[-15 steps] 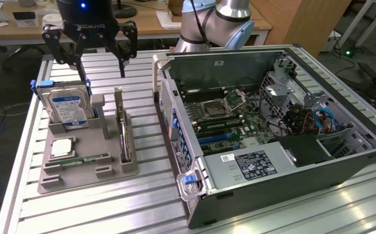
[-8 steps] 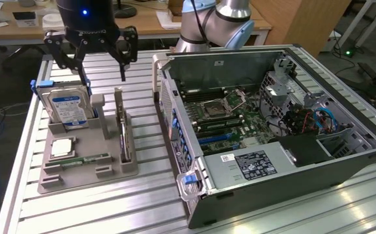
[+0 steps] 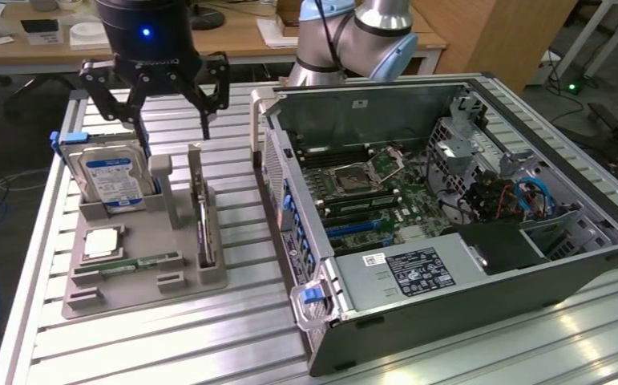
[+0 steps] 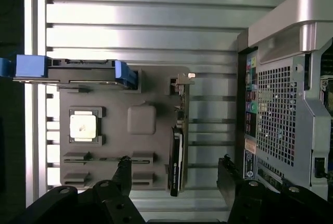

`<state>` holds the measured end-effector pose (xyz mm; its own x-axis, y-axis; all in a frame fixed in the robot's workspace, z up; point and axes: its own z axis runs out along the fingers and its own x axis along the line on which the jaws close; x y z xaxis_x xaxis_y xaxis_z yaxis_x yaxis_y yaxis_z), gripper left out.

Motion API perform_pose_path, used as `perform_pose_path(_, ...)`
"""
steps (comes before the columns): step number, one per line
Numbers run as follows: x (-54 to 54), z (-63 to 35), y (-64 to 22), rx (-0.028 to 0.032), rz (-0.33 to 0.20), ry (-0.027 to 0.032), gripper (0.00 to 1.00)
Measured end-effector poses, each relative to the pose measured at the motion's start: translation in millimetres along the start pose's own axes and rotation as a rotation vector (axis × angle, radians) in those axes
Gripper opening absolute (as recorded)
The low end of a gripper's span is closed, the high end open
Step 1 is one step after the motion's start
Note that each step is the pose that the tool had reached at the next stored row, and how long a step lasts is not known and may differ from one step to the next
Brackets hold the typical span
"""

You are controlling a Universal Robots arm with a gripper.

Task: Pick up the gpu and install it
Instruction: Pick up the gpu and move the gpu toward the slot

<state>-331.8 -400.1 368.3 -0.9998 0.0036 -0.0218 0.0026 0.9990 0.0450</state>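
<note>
A slatted aluminium bench (image 3: 180,345) (image 4: 145,26) carries a matte grey moulded holder (image 3: 127,298) (image 4: 141,84). The gpu (image 3: 203,233) (image 4: 177,153), a thin dark card with a grey metal end bracket, stands on edge in the holder's slot on the side nearest the open steel computer case (image 3: 448,265) (image 4: 281,104). The black tool (image 3: 175,140) (image 4: 174,161) hangs above the holder, its fingers spread wide and holding nothing; in the wrist view they sit either side of the card. A blue-labelled hard drive (image 3: 116,180) (image 4: 67,70) stands upright in the holder. Bare slats separate holder and case.
</note>
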Motion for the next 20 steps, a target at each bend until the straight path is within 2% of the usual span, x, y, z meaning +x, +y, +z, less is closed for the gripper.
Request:
perform_pose_path(6, -3.6, 4.4, -1.4, -0.0001, 0.000, 0.0000, 0.76)
perform_pose_path(10, -3.7, 7.3, -5.5, -0.0001, 0.001, 0.0000, 0.76)
perform_pose_path(14, -4.0, 8.0, -9.3, 0.0000, 0.001, 0.0000, 0.76)
perform_pose_path(20, -5.7, 9.0, -9.9, 0.0003, 0.001, 0.0001, 0.76)
